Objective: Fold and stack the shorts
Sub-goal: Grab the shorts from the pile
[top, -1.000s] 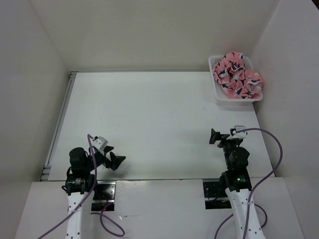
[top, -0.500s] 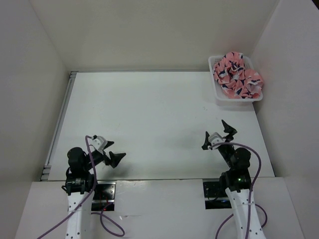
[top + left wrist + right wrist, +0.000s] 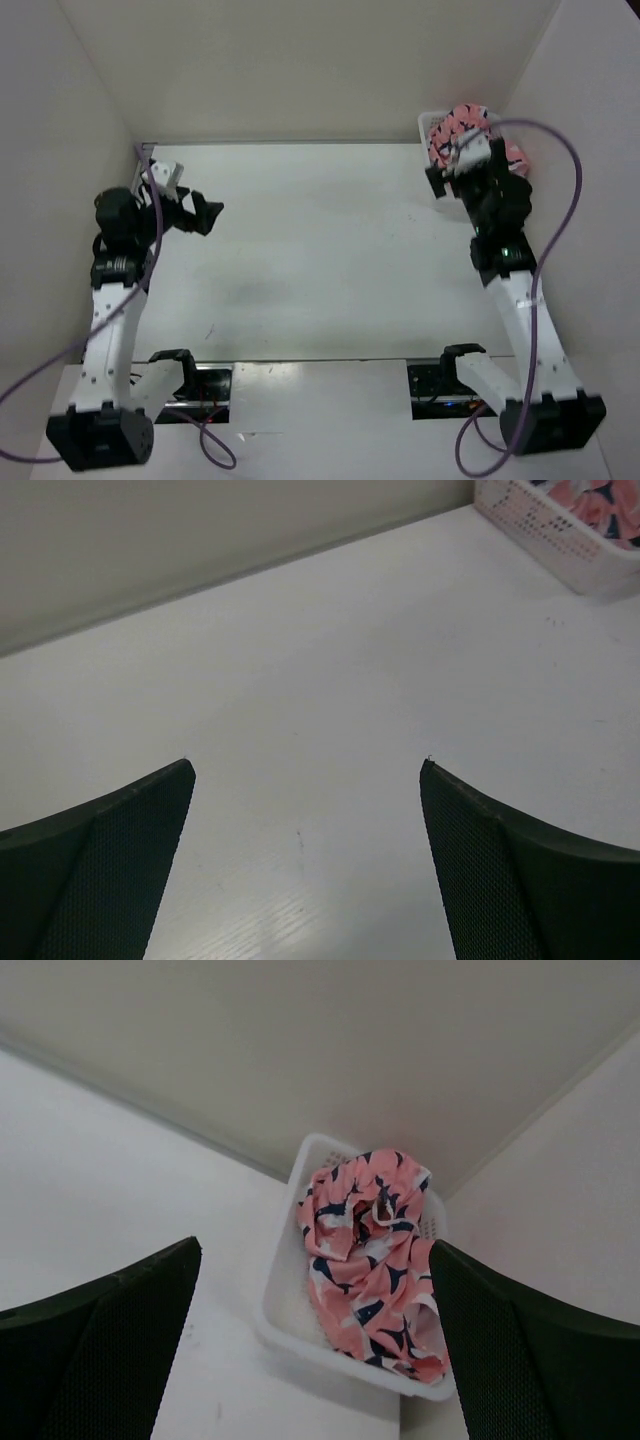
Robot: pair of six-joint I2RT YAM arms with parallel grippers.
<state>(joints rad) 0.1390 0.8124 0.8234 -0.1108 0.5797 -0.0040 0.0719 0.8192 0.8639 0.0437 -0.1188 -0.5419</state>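
Note:
The shorts (image 3: pixel 370 1260) are a crumpled salmon-pink heap with navy and white shapes, lying in a white mesh basket (image 3: pixel 340 1362) at the table's far right corner. From above, the shorts (image 3: pixel 455 122) are partly hidden by my right arm. My right gripper (image 3: pixel 455 172) hangs open above the basket's near side, and in its wrist view the right gripper (image 3: pixel 315 1245) frames the heap without touching it. My left gripper (image 3: pixel 207 214) is raised over the far left of the table. The left gripper (image 3: pixel 308 765) is open over bare table, with nothing between its fingers (image 3: pixel 530 870).
The white table (image 3: pixel 310 250) is walled at the back and on both sides. The basket (image 3: pixel 540 520) shows at the top right of the left wrist view. A metal rail (image 3: pixel 120 250) runs along the table's left edge.
Both arms have lifted from low by their bases. The right one swung forward to the basket; the left one rose and moved to the far left. Both grippers stayed open.

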